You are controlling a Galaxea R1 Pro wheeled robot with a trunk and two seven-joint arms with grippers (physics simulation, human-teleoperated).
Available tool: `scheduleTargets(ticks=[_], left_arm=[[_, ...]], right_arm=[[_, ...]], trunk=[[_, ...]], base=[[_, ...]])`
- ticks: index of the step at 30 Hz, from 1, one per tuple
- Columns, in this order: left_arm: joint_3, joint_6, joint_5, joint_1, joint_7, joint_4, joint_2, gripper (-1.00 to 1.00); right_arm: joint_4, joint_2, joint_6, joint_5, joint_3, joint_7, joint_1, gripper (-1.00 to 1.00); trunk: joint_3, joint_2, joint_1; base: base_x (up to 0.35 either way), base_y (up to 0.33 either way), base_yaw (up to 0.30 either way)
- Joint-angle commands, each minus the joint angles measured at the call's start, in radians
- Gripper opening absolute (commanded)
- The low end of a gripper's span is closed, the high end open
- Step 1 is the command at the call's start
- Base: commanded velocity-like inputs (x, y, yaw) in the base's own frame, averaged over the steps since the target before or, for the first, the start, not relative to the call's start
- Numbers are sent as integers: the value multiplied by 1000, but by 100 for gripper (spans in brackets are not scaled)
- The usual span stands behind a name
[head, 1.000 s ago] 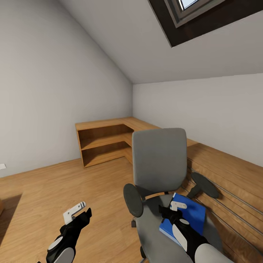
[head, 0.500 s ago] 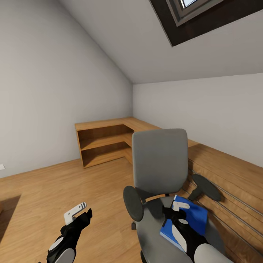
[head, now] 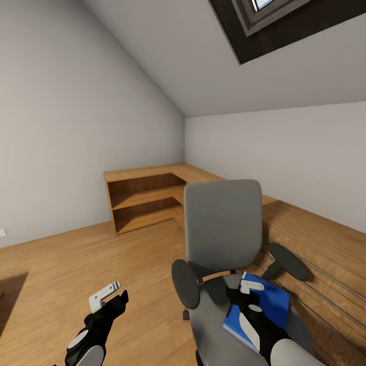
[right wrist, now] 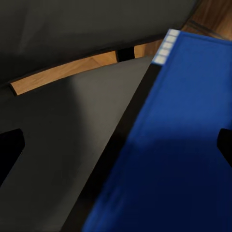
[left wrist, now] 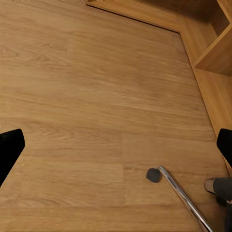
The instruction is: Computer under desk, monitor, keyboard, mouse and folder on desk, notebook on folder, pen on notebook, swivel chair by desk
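While the folder (head: 268, 304) lies flat on the swivel chair (head: 222, 239) seat at five o'clock in the head view, the right gripper (head: 246, 290) hovers just above it, fingers apart. Left gripper (head: 108, 297), fingers apart, hangs over floor (head: 76, 259) at seven o'clock.

Attic bedroom, sloped ceiling with skylight (head: 264, 12), pale grey walls, wood floor (head: 76, 264), corner shelving (head: 145, 198)

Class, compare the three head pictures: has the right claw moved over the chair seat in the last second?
Hardly: the right claw has stayed at about the same spot over the folder, judged against the chair back.
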Motion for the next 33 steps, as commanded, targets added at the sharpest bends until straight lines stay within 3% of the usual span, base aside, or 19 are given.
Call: scheduleTargets(ticks=[1,14,33], left_arm=[[-1,4,1,-1,6,-1,0,100],[0,1,0,-1,8,-1,-2,100],[-2,4,2,-1,8,-1,0,100]], right_arm=[[1,-1,-4,-10,9,-7,-1,100],[2,1,-2,-2,14,-17,-1,100],[2,1,2,-1,14,-38,-1,100]], trunk=[[-1,-1,0],[-32,-71,38],[-45,-99,54]], base=[[0,0,0],[0,0,0],[0,0,0]])
